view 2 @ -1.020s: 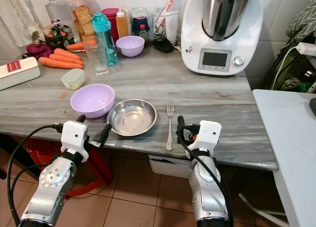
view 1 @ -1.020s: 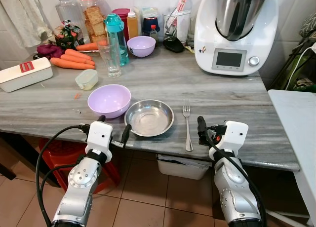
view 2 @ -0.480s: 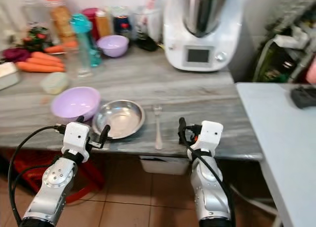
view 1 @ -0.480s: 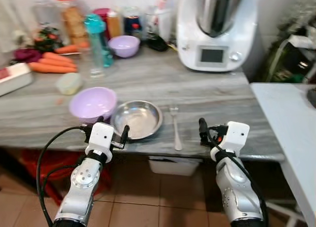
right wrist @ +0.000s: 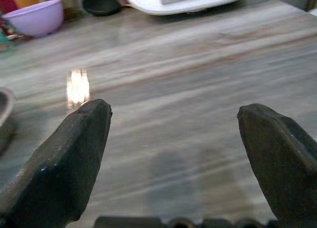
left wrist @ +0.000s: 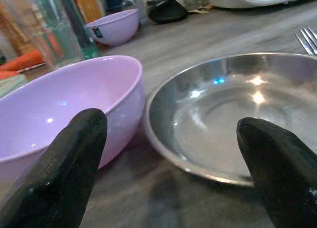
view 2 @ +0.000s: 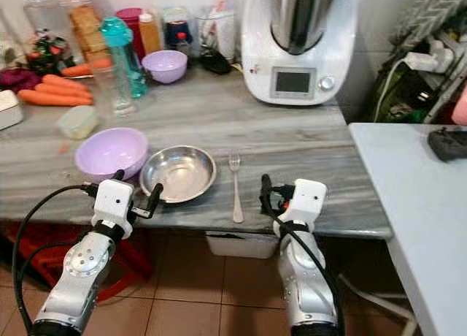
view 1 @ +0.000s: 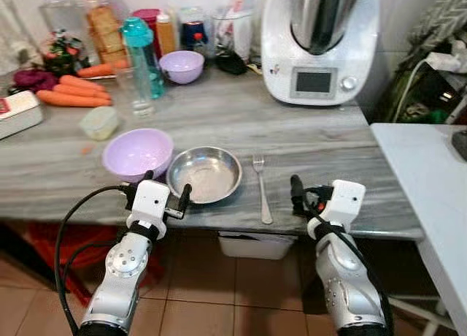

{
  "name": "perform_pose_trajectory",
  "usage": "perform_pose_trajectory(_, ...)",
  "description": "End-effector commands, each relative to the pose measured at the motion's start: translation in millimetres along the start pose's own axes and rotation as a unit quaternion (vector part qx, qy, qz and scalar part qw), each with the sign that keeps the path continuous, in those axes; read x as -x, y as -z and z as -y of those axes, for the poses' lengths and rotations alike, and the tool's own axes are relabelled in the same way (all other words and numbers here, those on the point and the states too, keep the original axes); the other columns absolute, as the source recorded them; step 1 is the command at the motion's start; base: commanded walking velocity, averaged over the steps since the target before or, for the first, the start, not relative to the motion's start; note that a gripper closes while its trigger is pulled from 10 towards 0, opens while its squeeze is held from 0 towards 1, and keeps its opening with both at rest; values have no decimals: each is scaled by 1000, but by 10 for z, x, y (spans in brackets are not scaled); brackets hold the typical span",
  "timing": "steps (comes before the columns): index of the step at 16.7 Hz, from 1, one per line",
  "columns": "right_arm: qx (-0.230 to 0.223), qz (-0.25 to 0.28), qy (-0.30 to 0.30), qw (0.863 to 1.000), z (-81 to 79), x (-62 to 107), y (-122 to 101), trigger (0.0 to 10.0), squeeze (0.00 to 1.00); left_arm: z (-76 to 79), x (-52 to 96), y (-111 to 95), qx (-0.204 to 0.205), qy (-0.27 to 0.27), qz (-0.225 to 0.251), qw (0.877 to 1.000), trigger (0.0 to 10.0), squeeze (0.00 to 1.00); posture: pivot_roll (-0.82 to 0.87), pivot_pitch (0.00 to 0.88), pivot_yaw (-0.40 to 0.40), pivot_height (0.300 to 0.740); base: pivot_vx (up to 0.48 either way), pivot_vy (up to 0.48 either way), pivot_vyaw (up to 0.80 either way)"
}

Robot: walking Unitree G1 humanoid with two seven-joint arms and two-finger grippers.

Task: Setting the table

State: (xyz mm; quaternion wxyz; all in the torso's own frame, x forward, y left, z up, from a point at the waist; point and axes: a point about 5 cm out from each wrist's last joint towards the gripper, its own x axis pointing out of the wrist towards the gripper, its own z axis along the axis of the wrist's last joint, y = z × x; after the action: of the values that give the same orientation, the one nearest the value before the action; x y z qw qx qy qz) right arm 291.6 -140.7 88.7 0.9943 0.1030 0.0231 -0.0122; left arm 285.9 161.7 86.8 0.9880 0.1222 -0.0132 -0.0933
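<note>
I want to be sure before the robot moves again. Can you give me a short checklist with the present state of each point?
1. Left gripper open and holding nothing: ok.
2. Right gripper open and holding nothing: ok.
3. Steel plate flat on the table, with nothing in it: ok.
4. Fork lying beside the plate, on the plate's right, apart from it: ok.
5. Large purple bowl apart from the plate: cannot tell, their rims are very close.
6. Both grippers at the near table edge, touching no dish: ok.

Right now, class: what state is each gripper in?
Left gripper: open, empty, at the table edge before the purple bowl and steel plate.
Right gripper: open, empty, right of the fork.
</note>
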Motion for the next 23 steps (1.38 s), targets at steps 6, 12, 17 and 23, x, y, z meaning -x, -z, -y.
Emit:
perform_pose_trajectory(6,5,17,-4,1000,-3,2,-77,10000,0,-38,12,16,-6,-11,-4,1000,10000,0,60,0,40,740,-43,0,0)
perform_pose_trajectory(12,8,17,-7,1000,-12,-9,-79,10000,0,-14,16,21,-4,-12,-5,1000,10000,0,60,0,35,740,-299,0,0)
perform_pose_trajectory(17,8,14,-7,1000,-16,-13,-65,10000,0,0,11,20,-3,-11,-4,1000,10000,0,60,0,33,740,-312,0,0)
perform_pose_trajectory(23,9,11,-7,1000,-15,-21,-53,10000,0,8,7,22,-4,-8,-3,1000,10000,0,62,0,32,740,-304,0,0)
